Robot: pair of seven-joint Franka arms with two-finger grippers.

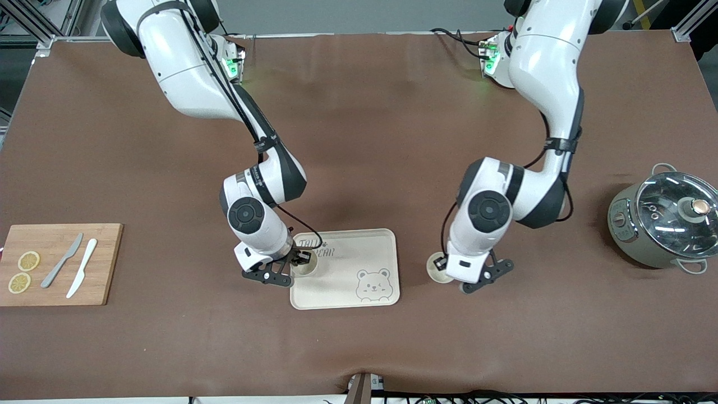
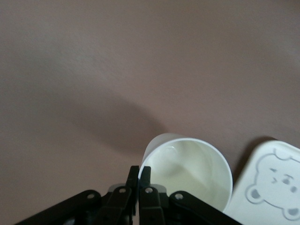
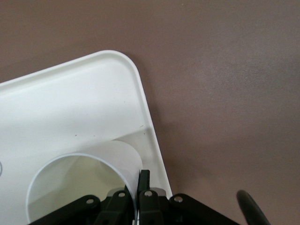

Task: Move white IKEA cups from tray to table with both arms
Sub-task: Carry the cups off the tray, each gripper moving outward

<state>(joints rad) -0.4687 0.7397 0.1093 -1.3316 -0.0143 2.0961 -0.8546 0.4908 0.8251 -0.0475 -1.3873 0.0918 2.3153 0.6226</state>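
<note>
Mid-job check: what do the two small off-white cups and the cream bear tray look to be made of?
The off-white cup beside the tray and the off-white cup on the tray: thin walls with a smooth, faintly glossy inside, likely plastic, possibly glazed ceramic. The cream rectangular bear tray: matte, moulded rounded rim and printed drawing, probably plastic or melamine.

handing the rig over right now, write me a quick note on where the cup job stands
Left gripper: shut on the rim of one white cup, which is off the tray, on or just above the table beside it, toward the left arm's end.
Right gripper: shut on the rim of the other white cup, in the tray.
Done: one cup moved off the tray, not released.
Left: release it; carry the other cup to the table.
</note>
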